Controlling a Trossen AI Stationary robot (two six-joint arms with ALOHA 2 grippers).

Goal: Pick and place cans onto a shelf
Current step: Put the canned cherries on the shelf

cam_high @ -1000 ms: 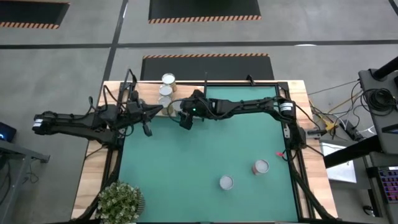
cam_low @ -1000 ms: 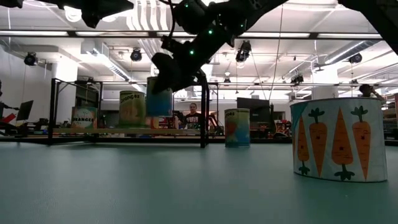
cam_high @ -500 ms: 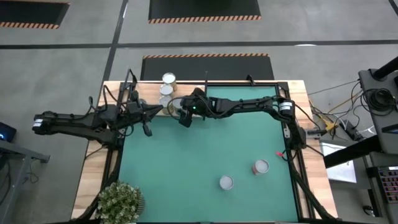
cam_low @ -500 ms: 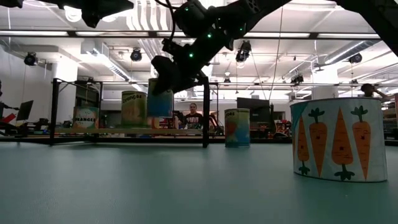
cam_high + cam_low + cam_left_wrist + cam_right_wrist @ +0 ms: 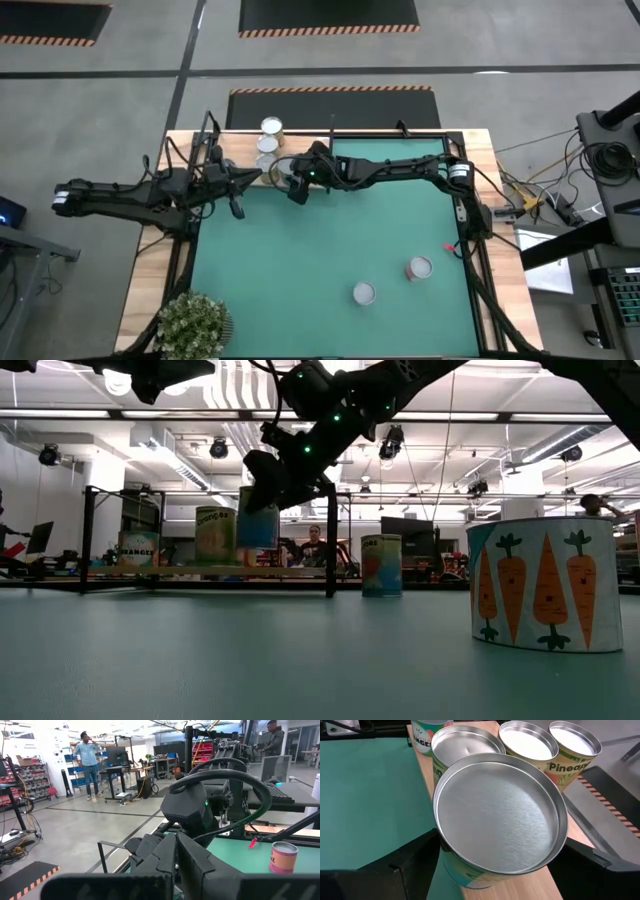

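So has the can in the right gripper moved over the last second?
No. In the low view the teal can in the right gripper has stayed in place beside the oranges can standing on the shelf.

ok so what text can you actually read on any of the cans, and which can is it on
"Pineap", cut off by the can's curve: on the can farthest along the shelf in the right wrist view.
"NGES", its start hidden: on the can at that picture's upper edge.
"ORANGES": on the short can on the shelf in the low view.
The taller can beside it carries the word "Oranges".
The carrot can shows only pictures, no words.
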